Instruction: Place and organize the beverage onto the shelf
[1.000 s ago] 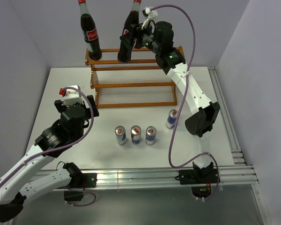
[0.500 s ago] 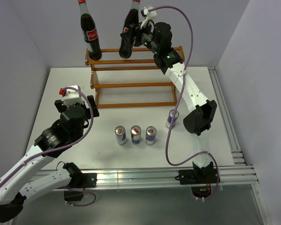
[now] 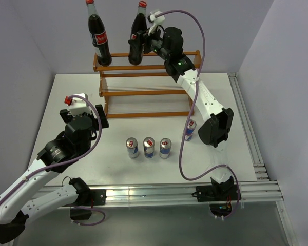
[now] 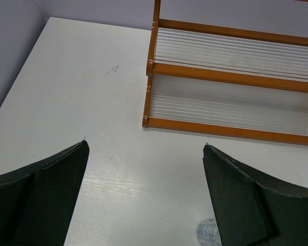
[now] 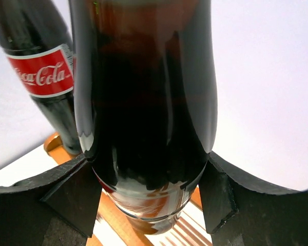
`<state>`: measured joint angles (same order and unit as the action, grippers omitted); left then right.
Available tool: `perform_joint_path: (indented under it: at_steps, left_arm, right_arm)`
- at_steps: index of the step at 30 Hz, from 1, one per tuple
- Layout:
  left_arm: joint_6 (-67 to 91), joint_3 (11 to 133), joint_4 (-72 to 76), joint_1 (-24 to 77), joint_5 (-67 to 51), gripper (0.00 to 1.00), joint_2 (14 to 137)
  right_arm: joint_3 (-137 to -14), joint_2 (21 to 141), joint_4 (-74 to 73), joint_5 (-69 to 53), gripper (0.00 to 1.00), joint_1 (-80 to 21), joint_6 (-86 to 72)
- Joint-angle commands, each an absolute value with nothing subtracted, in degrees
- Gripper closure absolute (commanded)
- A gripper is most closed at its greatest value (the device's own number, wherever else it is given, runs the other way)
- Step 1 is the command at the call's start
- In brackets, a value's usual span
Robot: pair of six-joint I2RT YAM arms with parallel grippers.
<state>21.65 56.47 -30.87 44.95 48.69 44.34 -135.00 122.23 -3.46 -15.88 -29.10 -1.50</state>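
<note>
The shelf (image 3: 143, 93) is an orange-brown stepped rack at the back of the table. One cola bottle (image 3: 99, 40) stands on its top tier at the left end. My right gripper (image 3: 139, 45) is shut on a second cola bottle (image 3: 137, 32), held nearly upright with its base at the top tier. In the right wrist view both fingers (image 5: 66, 197) press this bottle's (image 5: 143, 102) lower body, over an orange rail (image 5: 110, 218). Three cans (image 3: 149, 147) stand in a row, and another can (image 3: 189, 129) stands to their right. My left gripper (image 4: 145, 145) hangs open and empty over the table.
The first bottle (image 5: 41, 77) stands close on the held bottle's left. A can top (image 4: 208, 233) shows beside my left gripper's right finger. The shelf's lower tiers (image 4: 231, 102) hold nothing. A metal rail (image 3: 251, 143) runs along the table's right edge, with grey walls around.
The right arm has shifted the held bottle slightly left, still nearly upright over the top tier. The left arm and the cans have not moved.
</note>
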Motion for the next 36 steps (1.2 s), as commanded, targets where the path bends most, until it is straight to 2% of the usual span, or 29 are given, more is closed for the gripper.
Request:
perform_joint_path:
  at_steps: [1,10,36]
  left_arm:
    - [20.39,56.78,-29.0,45.0,47.64,0.0,43.42]
    - [20.21,57.13,-29.71,45.09,47.29,0.01,44.47]
    - [20.04,57.22,-29.71,45.09,46.41,0.01,43.86]
  right_arm:
    - [-143.43,119.26,10.03,-18.1,1.0,-30.5,-0.97]
    - [-145.37,121.55,5.71,-16.88,1.0,-32.87,2.55]
    - [-147.22,126.74,4.84,-14.15,1.0,-33.66,4.13]
